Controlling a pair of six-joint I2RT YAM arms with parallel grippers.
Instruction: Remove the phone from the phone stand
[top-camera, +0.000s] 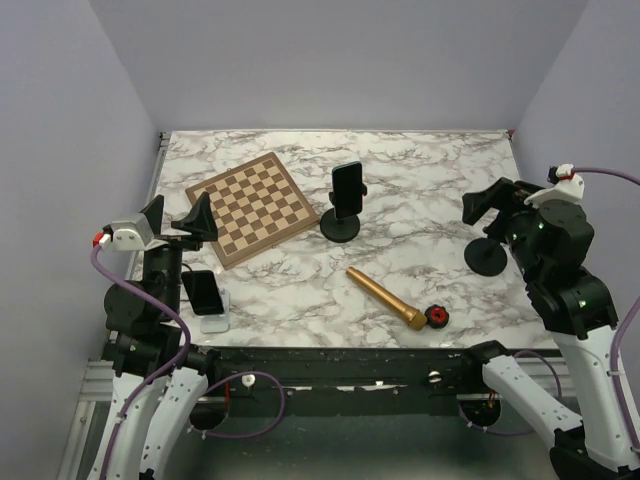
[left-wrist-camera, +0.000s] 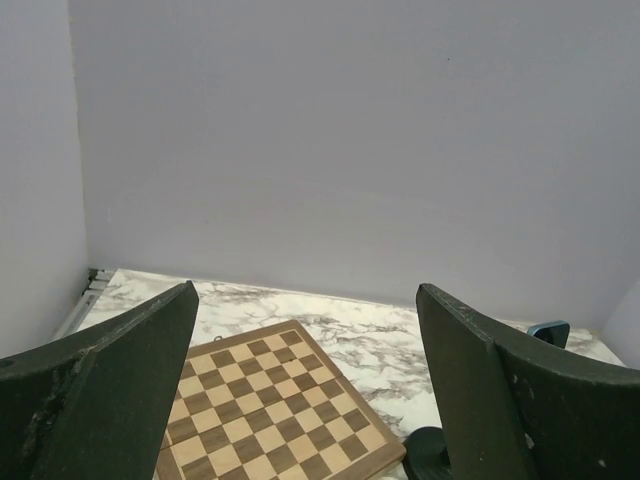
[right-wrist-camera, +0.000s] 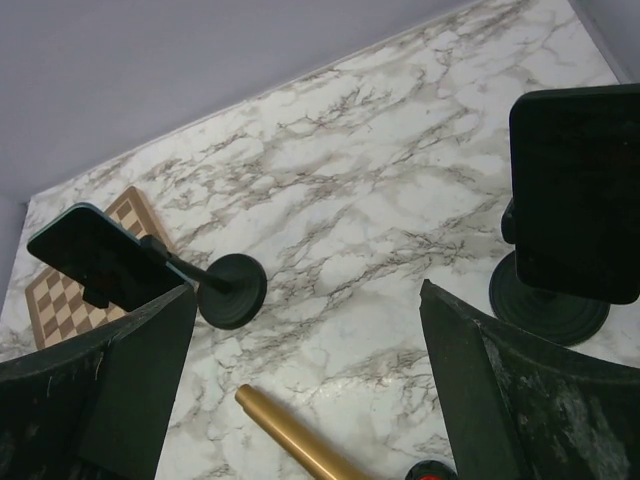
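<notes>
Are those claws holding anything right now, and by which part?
Nothing. The left gripper and right gripper are both open and empty.

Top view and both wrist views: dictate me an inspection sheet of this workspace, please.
Surface: marble table, no spills seen.
Job's things: centre phone on centre stand; right phone on right stand; left phone on white stand.
Clutter: chessboard, gold cylinder, red knob.
Hands: left hand open, empty; right hand open, empty, near right stand.
Cables: purple cable at each wrist.
Surroundings: grey walls; nothing else seen.
</notes>
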